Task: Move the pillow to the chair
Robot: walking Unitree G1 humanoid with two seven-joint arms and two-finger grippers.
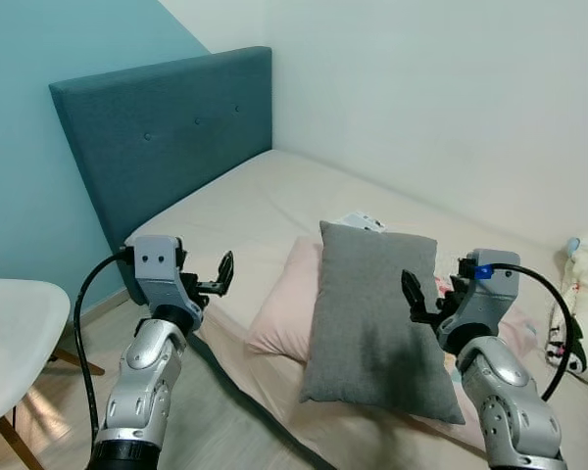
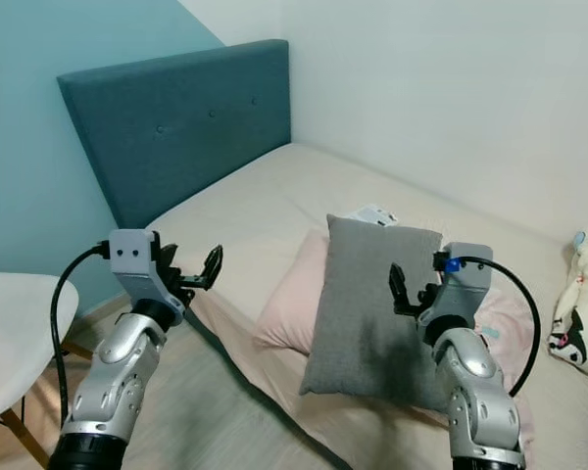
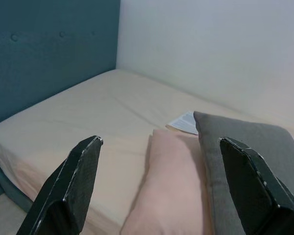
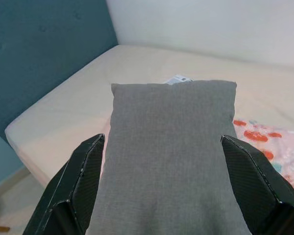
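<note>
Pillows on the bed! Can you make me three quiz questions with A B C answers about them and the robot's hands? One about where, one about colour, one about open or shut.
1. Where is the grey pillow?
A. On the white chair
B. On the bed, lying over the pink pillow
C. On the floor

2. What colour is the headboard?
A. Red
B. Yellow
C. Dark teal blue

3. What are the robot's two grippers doing?
A. Both open, holding nothing
B. Both shut on the grey pillow
C. Left shut on the chair

Answers:
1. B: the grey pillow rests on the bed, overlapping the pink pillow; the white chair has no pillow on it.
2. C: the padded board behind the bed is dark teal blue.
3. A: the left gripper and right gripper each show spread fingers with nothing between them.
</note>
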